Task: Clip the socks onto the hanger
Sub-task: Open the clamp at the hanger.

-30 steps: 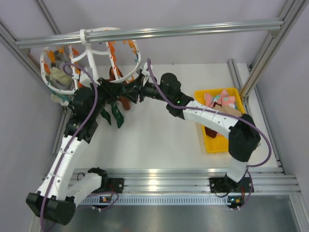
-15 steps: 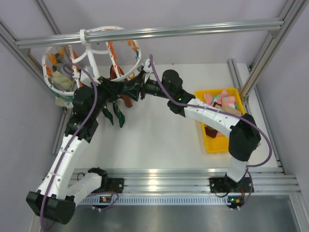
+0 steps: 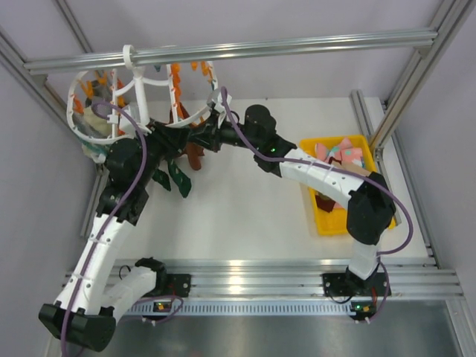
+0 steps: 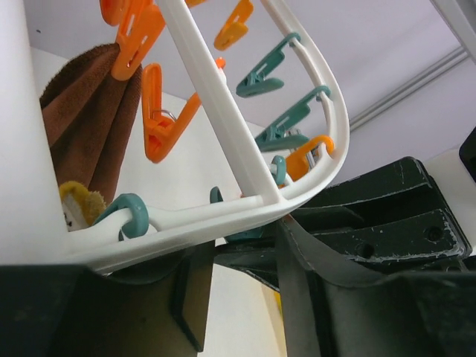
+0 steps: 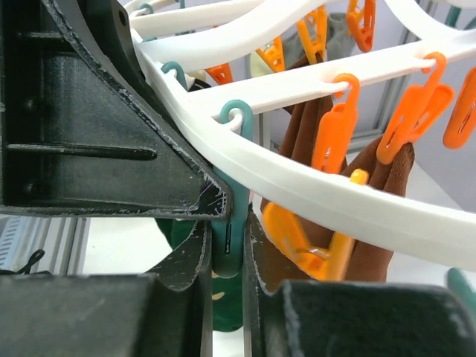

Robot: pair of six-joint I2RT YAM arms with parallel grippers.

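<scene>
The white ring hanger (image 3: 137, 85) hangs from the rail at the back left, and its ring also crosses the left wrist view (image 4: 223, 97). My right gripper (image 5: 227, 245) is shut on a teal clip (image 5: 228, 223) under the ring (image 5: 335, 193). A dark green sock (image 5: 223, 301) hangs just below that clip (image 3: 178, 177). My left gripper (image 4: 245, 297) is open, with the ring lying across its fingertips. The two grippers meet under the ring's near side, left (image 3: 165, 136) and right (image 3: 199, 140). A maroon sock (image 3: 195, 155) hangs clipped on orange clips (image 4: 160, 119). A beige sock (image 3: 93, 119) hangs at the far left.
A yellow tray (image 3: 327, 227) at the right holds pink patched socks (image 3: 338, 154) and a maroon one. The aluminium rail (image 3: 297, 46) spans the back. Frame posts stand at both sides. A rail runs along the near edge by the arm bases.
The hanger has stayed in about the same place. Both grippers have barely moved, staying together under the ring. The green sock has barely moved.
</scene>
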